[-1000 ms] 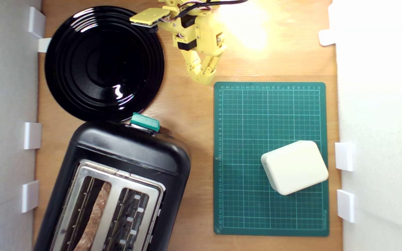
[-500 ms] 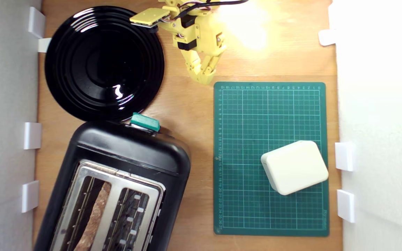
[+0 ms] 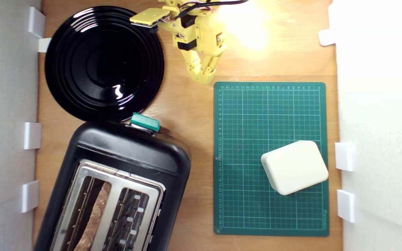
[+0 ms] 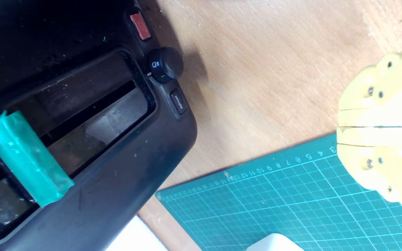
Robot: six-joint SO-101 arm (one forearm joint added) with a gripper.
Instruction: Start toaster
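Arm idle at the far end of the counter, toaster not yet started

The yellow pincer [image 3: 203, 77] sits in the upper middle of the exterior view with its tips pressed together and empty, and it hasn't budged over the last second: nothing has changed, so the task has not visibly advanced. The toaster [image 3: 124, 153] fills the lower left of that frame, just below the black plate [image 3: 61, 62], a slice of bread [image 3: 94, 216] in one slot and its teal lever knob [image 3: 145, 122] on the end nearest the arm, well apart from the pincer. In the wrist view the lever knob looks high on its slot, so I'd judge it unpressed; the arm has yet to travel across and push it down. The cream box [image 3: 294, 167] lies on the green mat [image 3: 243, 115], out of the way
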